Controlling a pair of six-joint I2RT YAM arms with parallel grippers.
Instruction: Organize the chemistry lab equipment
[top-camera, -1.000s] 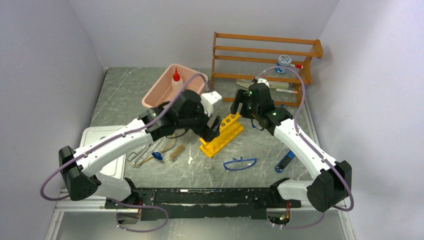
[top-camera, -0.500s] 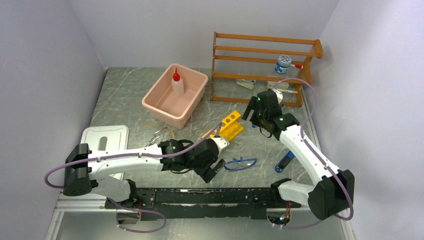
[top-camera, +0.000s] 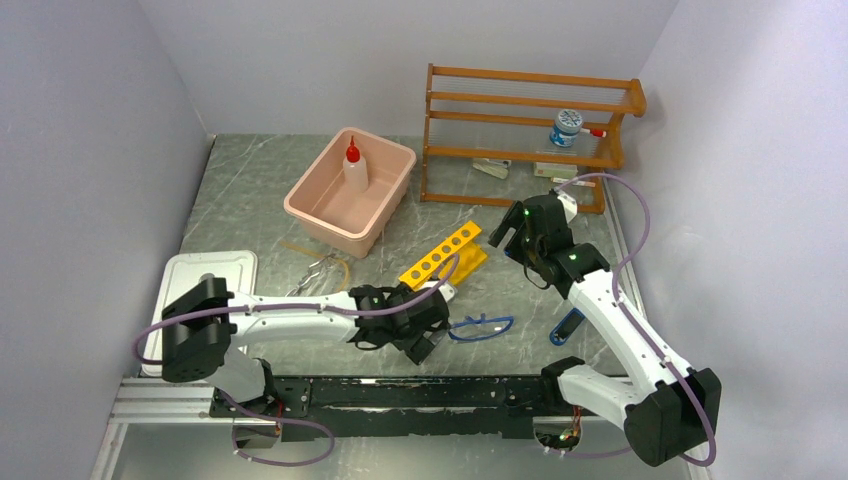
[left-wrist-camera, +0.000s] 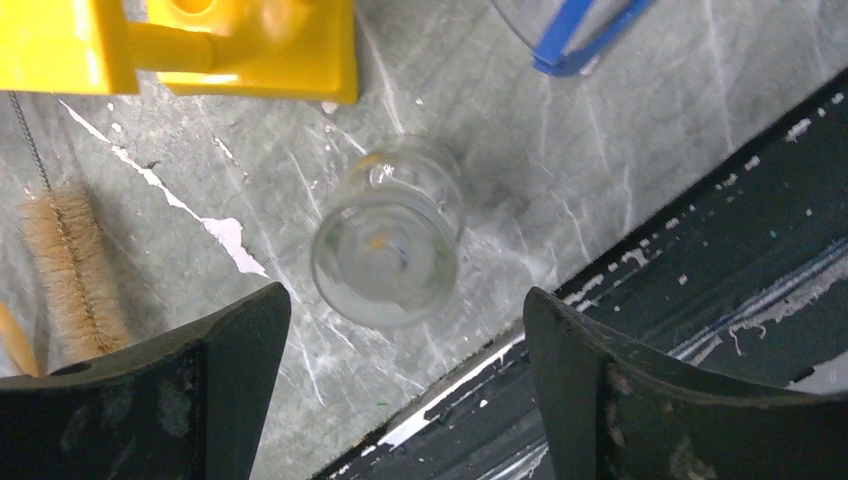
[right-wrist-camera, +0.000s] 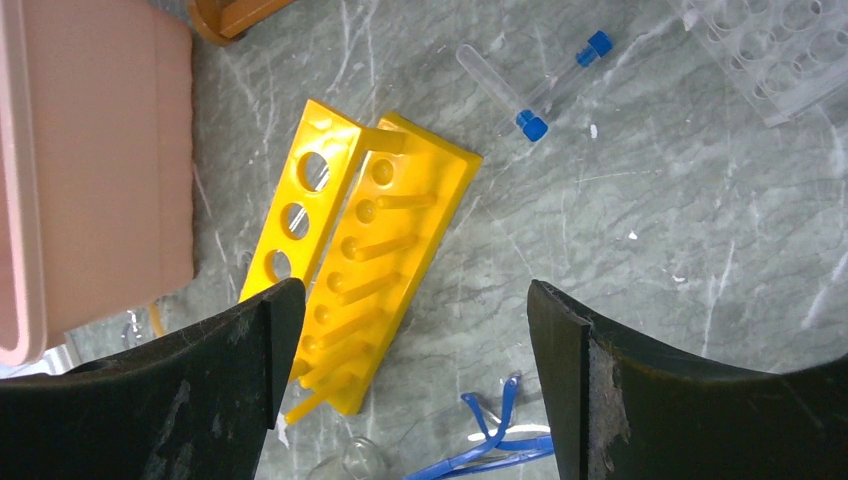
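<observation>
My left gripper (top-camera: 424, 336) is open low at the table's front edge. In the left wrist view it (left-wrist-camera: 405, 300) stands just short of the tiny clear beaker (left-wrist-camera: 388, 246), which is upright and untouched. The beaker is hidden in the top view. My right gripper (top-camera: 506, 233) is open and empty, hovering (right-wrist-camera: 415, 300) above the yellow holed rack (right-wrist-camera: 370, 250), which stands upright. Blue-framed goggles (top-camera: 481, 325) lie beside the left gripper. Two blue-capped tubes (right-wrist-camera: 530, 95) lie past the rack. The red-capped bottle (top-camera: 353, 167) stands in the pink tub (top-camera: 322, 207). Metal tongs (top-camera: 313, 271) and tan tubing (top-camera: 336, 262) lie left of the rack.
The wooden shelf rack (top-camera: 530, 100) stands at the back with a blue-lidded jar (top-camera: 568, 127). The white lid (top-camera: 205, 275) lies at the left. A blue tool (top-camera: 568, 325) lies at the right. A bristle brush (left-wrist-camera: 70, 260) is near the beaker. The black front rail (left-wrist-camera: 700, 300) runs close by.
My left arm swung from the pink tub down to the front edge over the beaker. My right gripper drew back from the shelf toward the right and nearer.
</observation>
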